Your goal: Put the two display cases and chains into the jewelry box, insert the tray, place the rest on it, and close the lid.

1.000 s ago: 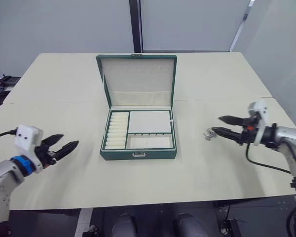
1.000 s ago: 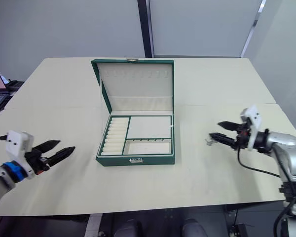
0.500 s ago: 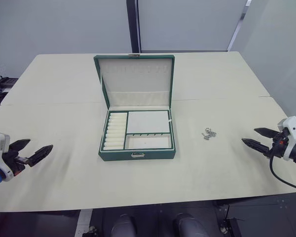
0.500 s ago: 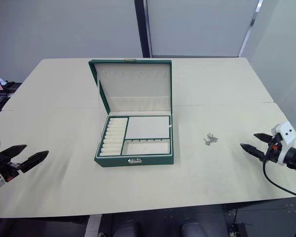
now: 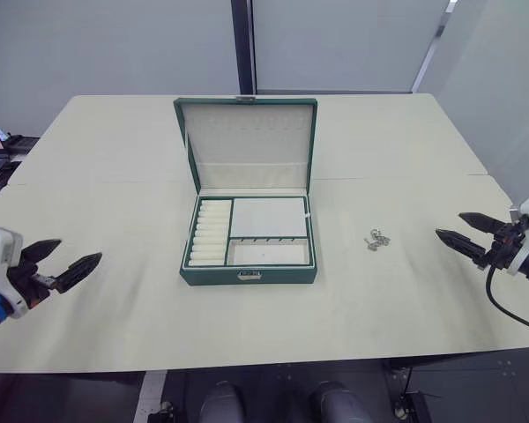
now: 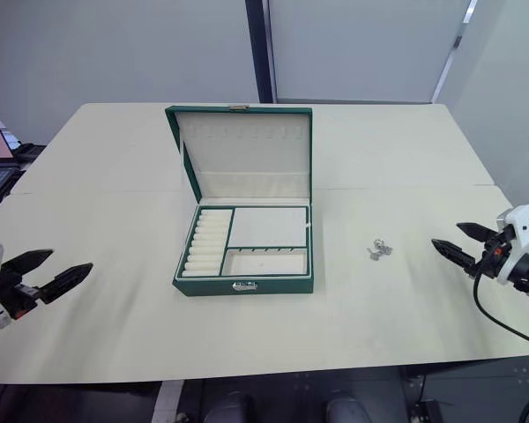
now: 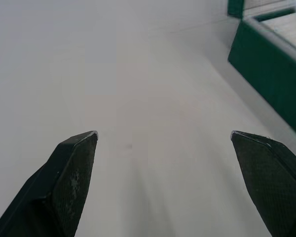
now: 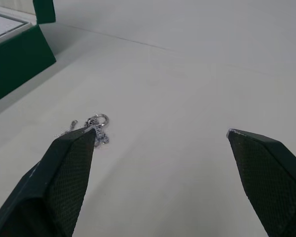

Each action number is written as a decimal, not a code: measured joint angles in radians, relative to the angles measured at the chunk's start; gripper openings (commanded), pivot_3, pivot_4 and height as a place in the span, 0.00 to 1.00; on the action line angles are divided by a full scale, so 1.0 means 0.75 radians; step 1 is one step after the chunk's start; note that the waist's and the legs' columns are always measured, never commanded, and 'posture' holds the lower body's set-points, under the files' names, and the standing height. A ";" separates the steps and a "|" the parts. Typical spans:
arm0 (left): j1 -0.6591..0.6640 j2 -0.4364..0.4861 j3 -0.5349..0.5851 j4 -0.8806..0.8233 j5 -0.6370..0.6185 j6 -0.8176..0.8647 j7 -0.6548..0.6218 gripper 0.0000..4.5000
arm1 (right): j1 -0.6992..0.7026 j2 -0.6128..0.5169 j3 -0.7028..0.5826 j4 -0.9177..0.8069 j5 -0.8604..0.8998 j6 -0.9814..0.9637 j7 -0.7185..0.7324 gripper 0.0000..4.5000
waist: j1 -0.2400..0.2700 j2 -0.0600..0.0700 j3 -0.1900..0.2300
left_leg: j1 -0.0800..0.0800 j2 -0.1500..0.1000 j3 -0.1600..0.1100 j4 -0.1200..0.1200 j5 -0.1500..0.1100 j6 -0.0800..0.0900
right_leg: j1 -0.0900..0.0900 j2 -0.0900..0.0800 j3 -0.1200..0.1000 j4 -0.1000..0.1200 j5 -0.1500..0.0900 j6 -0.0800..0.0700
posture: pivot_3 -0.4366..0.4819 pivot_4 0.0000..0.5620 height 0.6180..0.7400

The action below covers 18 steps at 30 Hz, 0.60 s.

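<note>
Lying apart from the right hand [image 5: 463, 228]: silver jewelry cluster [image 5: 376, 239].

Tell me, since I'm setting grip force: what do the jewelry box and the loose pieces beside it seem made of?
The jewelry box: dark green matte covering, perhaps leatherette over a stiff shell; cream fabric-like lining, small shiny metal latch. The loose pieces: silvery and glinting, likely metal rings and chain, lying on the table.
</note>
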 measured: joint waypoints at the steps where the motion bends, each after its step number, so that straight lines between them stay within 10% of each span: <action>1: -0.018 0.008 -0.004 -0.036 -0.021 0.024 0.000 1.00 | 0.026 0.002 -0.002 -0.042 0.014 0.028 -0.008 1.00 | 0.003 0.000 0.000 | 0.000 0.000 0.000 0.000 0.000 0.000 | 0.000 0.000 0.000 0.000 0.000 0.000 | 0.48 0.27 1.00; 10: -0.363 0.053 -0.338 -0.320 -0.190 0.228 -0.014 1.00 | 0.138 0.161 0.017 -0.443 0.097 0.234 -0.215 1.00 | 0.019 0.001 0.000 | 0.000 -0.001 -0.002 0.002 0.000 0.000 | 0.000 0.001 0.001 0.002 0.000 0.000 | 0.48 0.27 1.00; 18: -0.689 -0.154 -0.813 -0.369 -0.177 0.232 -0.087 1.00 | 0.185 0.353 0.181 -0.575 -0.096 0.204 -0.536 1.00 | 0.017 0.001 -0.001 | 0.000 -0.001 -0.001 0.003 0.000 0.000 | -0.001 0.002 0.002 0.003 0.000 0.000 | 0.48 0.27 1.00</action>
